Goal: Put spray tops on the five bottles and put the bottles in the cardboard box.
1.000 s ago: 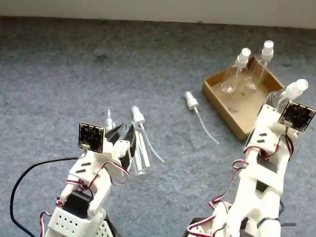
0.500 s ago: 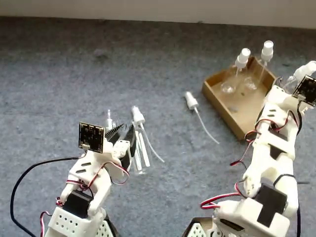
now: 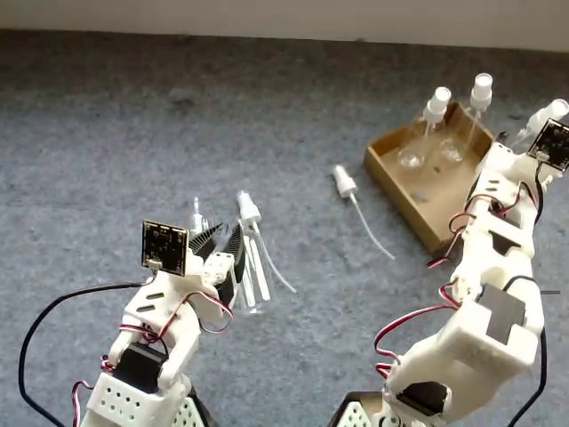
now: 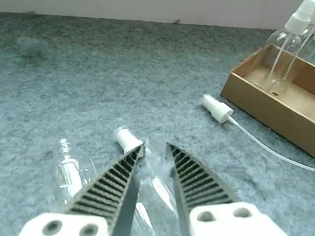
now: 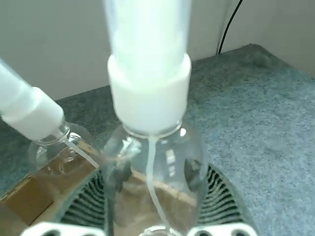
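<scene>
over at the far right corner of the cardboard box (image 3: 418,200), the right gripper (image 5: 150,201) is clamped on a capped bottle (image 5: 151,152). its 2 ribbed fingers (image 5: 83,206) press against the round clear body, and the white spray top stands upright above them. from the high view that capped bottle (image 3: 544,116) is up beside the box's right corner. 2 standing bottles (image 3: 425,124), both with tops on, are upright inside the box against its far wall, side by side. on the grey carpet (image 3: 133,124) between the arms lies 1 loose spray top (image 3: 345,184), its thin tube trailing toward the box, well apart from the bottles. the left gripper (image 4: 155,147) hangs low over 2 bottles lying on the carpet, jaws parted by a narrow gap and gripping nothing. 1 untopped bottle (image 4: 129,140) lies right under the fingertips, and 1 open-necked bottle (image 4: 71,172) lies just beside it.
</scene>
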Motion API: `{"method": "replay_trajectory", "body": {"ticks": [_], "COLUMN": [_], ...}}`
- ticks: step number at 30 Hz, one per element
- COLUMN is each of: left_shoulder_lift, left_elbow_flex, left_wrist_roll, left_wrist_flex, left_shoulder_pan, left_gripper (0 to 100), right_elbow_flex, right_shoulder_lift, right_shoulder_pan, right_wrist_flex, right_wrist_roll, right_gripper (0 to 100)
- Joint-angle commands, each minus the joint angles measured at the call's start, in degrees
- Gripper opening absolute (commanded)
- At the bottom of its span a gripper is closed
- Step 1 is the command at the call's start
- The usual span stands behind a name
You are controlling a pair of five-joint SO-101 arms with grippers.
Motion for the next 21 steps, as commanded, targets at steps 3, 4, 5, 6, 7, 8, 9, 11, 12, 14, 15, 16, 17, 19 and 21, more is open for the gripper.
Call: {"method": "replay_trajectory", "body": {"ticks": [3,4,5,6,7,8,9,11,12,14,15,16,17,19,21], "left_shoulder_lift": [0.0,0.0,0.0,0.0,0.0,0.0,0.0,0.0,0.0,0.0,0.0,0.0,0.0,0.0,0.0], "left_elbow_flex": [1.1,1.1,1.1,1.1,1.1,1.1,1.1,1.1,1.1,1.1,1.1,1.1,1.1,1.1,1.1], "left_wrist_roll": [0.2,0.2,0.2,0.2,0.2,0.2,0.2,0.2,0.2,0.2,0.2,0.2,0.2,0.2,0.2], "left_wrist_flex": [0.1,0.1,0.1,0.1,0.1,0.1,0.1,0.1,0.1,0.1,0.1,0.1,0.1,0.1,0.1], "left_shoulder_pan": [-0.2,-0.2,-0.2,-0.2,-0.2,-0.2,-0.2,-0.2,-0.2,-0.2,-0.2,-0.2,-0.2,-0.2,-0.2], "left_gripper": [3,3,3,3,3,3,3,3,3,3,3,3,3,3,3], "right_elbow_flex": [-5.8,-5.6,-5.6,-5.5,-5.5,-5.4,-5.4,-5.4,-5.4,-5.4,-5.5,-5.6,-5.7,-5.7,-5.7], "right_shoulder_lift": [1.8,2.2,2.5,3.0,3.4,3.9,4.4,5.2,5.8,6.6,7.3,7.9,8.6,9.8,11.0], "right_shoulder_pan": [-0.5,-0.5,-0.6,-1.1,-1.5,-1.8,-1.8,-1.8,-2.0,-2.1,-2.1,-2.1,-2.1,-2.1,-2.1], "right_wrist_flex": [-5.2,-7.9,-9.9,-11.5,-12.9,-13.8,-14.4,-14.8,-14.8,-14.9,-15.0,-15.0,-15.0,-15.0,-15.1], "right_wrist_roll": [-0.5,0.1,1.1,2.2,3.1,3.3,3.3,3.3,3.3,3.4,3.6,3.7,3.7,3.8,3.6], "right_gripper": [3.3,3.3,3.3,3.3,3.3,3.3,3.3,3.3,3.3,3.3,3.3,3.3,3.3,3.3,3.3]}}
